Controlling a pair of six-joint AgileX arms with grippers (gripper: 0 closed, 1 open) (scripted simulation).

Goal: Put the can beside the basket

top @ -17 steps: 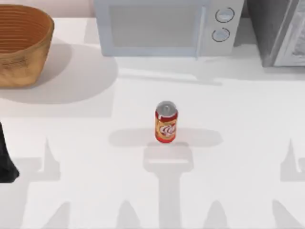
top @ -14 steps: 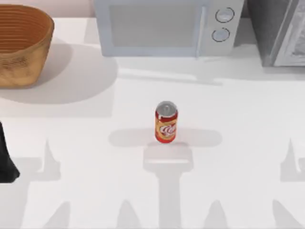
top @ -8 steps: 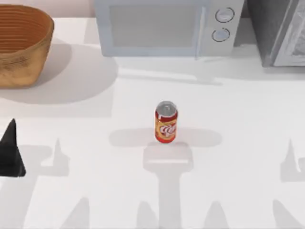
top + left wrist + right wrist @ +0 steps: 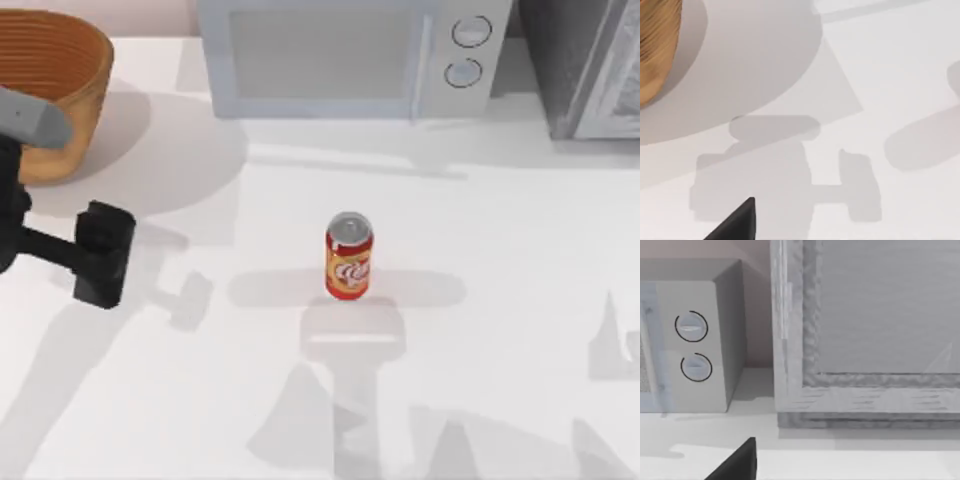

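The can [image 4: 348, 258] stands upright near the middle of the white table, red and orange-gold with a silver top. The wicker basket [image 4: 82, 105] sits at the far left corner, and its tan wall [image 4: 655, 45] also shows in the left wrist view. My left gripper [image 4: 100, 255] hovers over the table just in front of the basket, well to the left of the can and touching neither. A grey link of the left arm crosses the basket's near edge. A dark edge of my right gripper [image 4: 740, 462] shows in the right wrist view, far from the can.
A white microwave [image 4: 340, 55] with two round knobs [image 4: 691, 345] stands along the back edge. A grey cabinet-like unit [image 4: 590, 65] fills the back right corner. Bare table lies between the can and the basket.
My left arm has swung in from the left edge, towards the back and to the right, and now sits in front of the basket. The can and basket have not moved.
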